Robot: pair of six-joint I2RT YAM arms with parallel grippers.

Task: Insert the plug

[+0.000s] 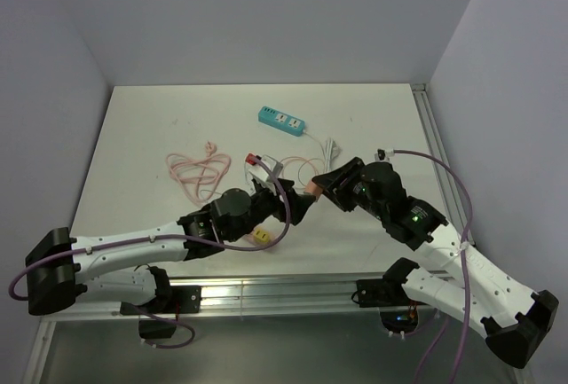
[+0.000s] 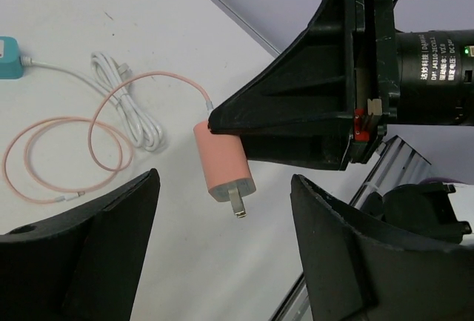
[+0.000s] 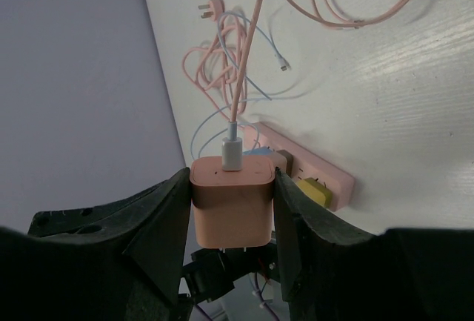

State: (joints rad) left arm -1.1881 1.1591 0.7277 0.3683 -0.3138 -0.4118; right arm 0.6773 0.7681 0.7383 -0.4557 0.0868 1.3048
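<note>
The plug [image 3: 231,202] is a pink charger block with a pink cable running out of its back. My right gripper [image 3: 231,175] is shut on its two sides and holds it above the table [image 1: 160,127]. Seen from the left wrist, the plug [image 2: 222,161] hangs with its metal prongs pointing down toward my left gripper [image 2: 224,183], which stands open just short of it, its fingers apart from it. From above, the plug [image 1: 312,188] sits between the right gripper [image 1: 324,182] and the left gripper [image 1: 297,207]. A pink power strip [image 3: 326,173] lies below.
A teal power strip [image 1: 282,121] with a coiled white cable [image 1: 330,147] lies at the back. Loose pink cable [image 1: 200,171] is coiled at the left. A yellow plug [image 1: 260,239] shows under my left arm. The table's metal rail [image 1: 266,291] runs along the near edge.
</note>
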